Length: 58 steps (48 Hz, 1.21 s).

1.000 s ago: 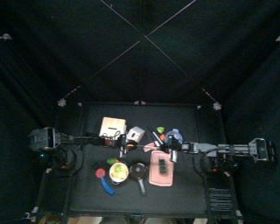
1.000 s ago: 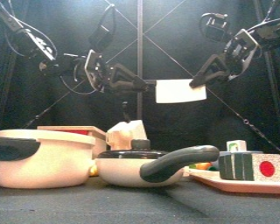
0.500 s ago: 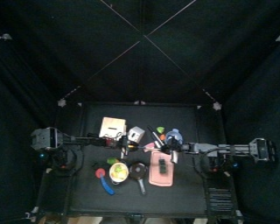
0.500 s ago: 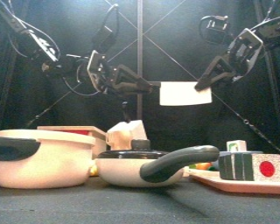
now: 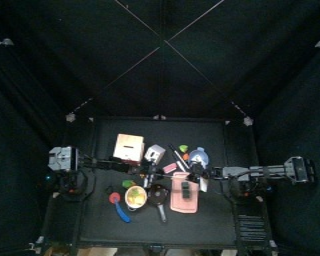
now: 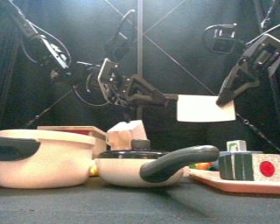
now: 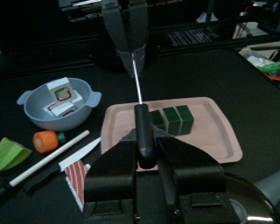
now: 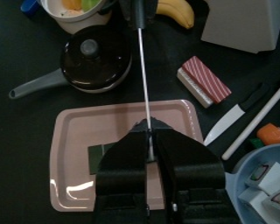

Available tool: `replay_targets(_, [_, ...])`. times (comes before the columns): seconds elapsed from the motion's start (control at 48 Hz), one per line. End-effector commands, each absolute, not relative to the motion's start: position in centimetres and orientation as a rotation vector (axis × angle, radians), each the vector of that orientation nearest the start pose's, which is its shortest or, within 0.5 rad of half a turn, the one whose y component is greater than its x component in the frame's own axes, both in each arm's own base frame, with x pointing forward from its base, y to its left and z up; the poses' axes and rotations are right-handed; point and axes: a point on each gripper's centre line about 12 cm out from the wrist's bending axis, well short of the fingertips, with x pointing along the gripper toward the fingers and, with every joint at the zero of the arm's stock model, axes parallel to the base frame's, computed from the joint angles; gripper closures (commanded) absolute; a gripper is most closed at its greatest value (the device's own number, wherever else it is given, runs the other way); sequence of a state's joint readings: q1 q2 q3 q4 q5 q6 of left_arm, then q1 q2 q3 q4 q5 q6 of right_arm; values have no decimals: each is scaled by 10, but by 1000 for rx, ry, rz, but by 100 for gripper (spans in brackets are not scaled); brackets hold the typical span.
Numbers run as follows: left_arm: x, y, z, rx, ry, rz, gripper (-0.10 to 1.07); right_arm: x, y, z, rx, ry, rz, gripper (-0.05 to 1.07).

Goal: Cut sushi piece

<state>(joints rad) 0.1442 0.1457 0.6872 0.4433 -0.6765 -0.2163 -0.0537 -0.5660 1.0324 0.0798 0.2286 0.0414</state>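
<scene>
A cleaver (image 6: 206,108) with a white blade hangs in the air between both arms, above the pink tray (image 7: 224,140). My left gripper (image 7: 143,144) is shut on its black handle (image 7: 143,129). My right gripper (image 8: 149,131) is shut on the far end of the blade (image 8: 145,70), which shows edge-on as a thin line. Three dark green sushi pieces (image 7: 171,118) lie in a row on the tray, directly under the blade. In the front view the sushi (image 6: 240,164) stands at the right, below the cleaver.
A blue bowl (image 7: 55,101) with more sushi, a carrot (image 7: 45,141) and a white knife (image 7: 55,162) lie beside the tray. A white pot (image 6: 43,157) and a black-lidded pan (image 6: 143,162) stand at front left. A striped block (image 8: 205,79) and a banana (image 8: 178,10) lie beyond the tray.
The cleaver has moved down and to the right in the front view, carried by both arms. The left arm has reached further towards the middle.
</scene>
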Motion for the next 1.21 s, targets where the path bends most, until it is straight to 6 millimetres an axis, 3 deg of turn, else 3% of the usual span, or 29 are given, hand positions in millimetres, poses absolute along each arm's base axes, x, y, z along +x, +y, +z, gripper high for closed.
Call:
replay_targets(0.0, [420,28,176,101,172,-143,55,244,-11,198,136,725,-75,70])
replay_targets(0.312, [423,22,153,90,225,-160,55,237,-11,183,150,786,-81,70])
replay_targets(1.188, [430,7,129,94,317,-186,55,237,-10,155,175,940,-88,70])
